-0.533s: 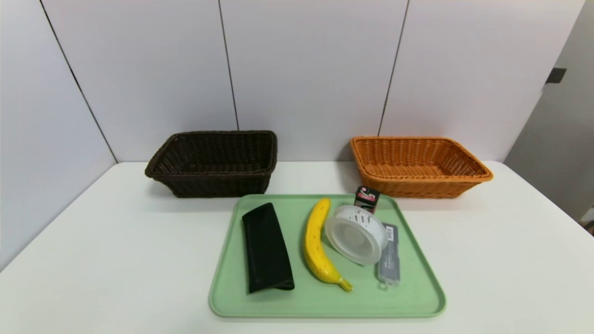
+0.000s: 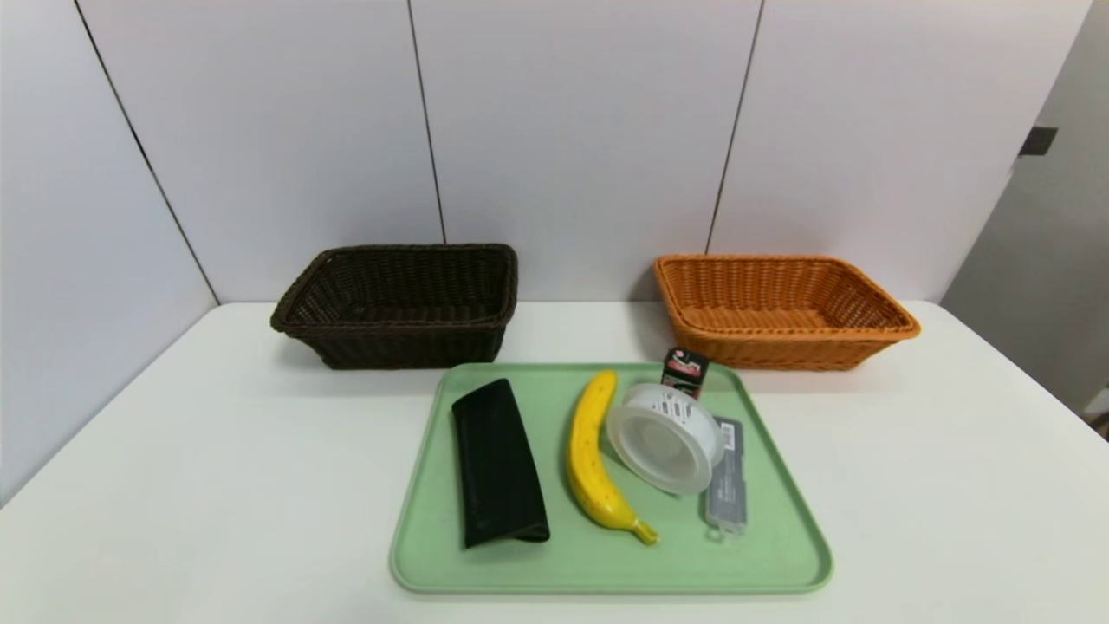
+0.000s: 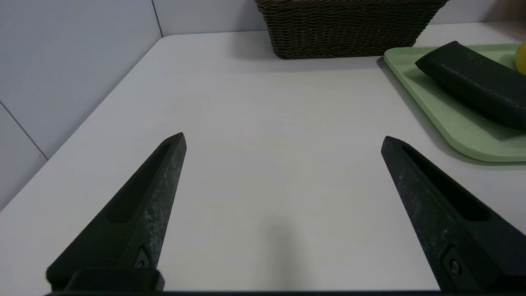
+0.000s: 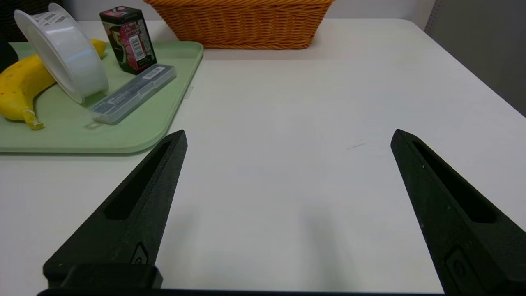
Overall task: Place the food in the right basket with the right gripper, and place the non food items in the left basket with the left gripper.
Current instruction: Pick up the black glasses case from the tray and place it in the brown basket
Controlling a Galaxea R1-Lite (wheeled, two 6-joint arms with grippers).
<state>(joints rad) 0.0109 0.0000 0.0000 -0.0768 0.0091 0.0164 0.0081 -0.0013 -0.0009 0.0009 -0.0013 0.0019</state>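
With both grippers' fingers wide open over bare counter, the banana lies on the tray beyond them — a careless right-hand reach could knock the tilted white tub (it crowds close beside).

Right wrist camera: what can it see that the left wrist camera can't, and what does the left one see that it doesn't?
Only the right wrist view shows the orange basket, the black and pink box, the white spool-shaped thing, the flat clear case and the open right gripper.

Only the left wrist view shows the open left gripper.

Both show part of the green tray, some of the banana and the white table.
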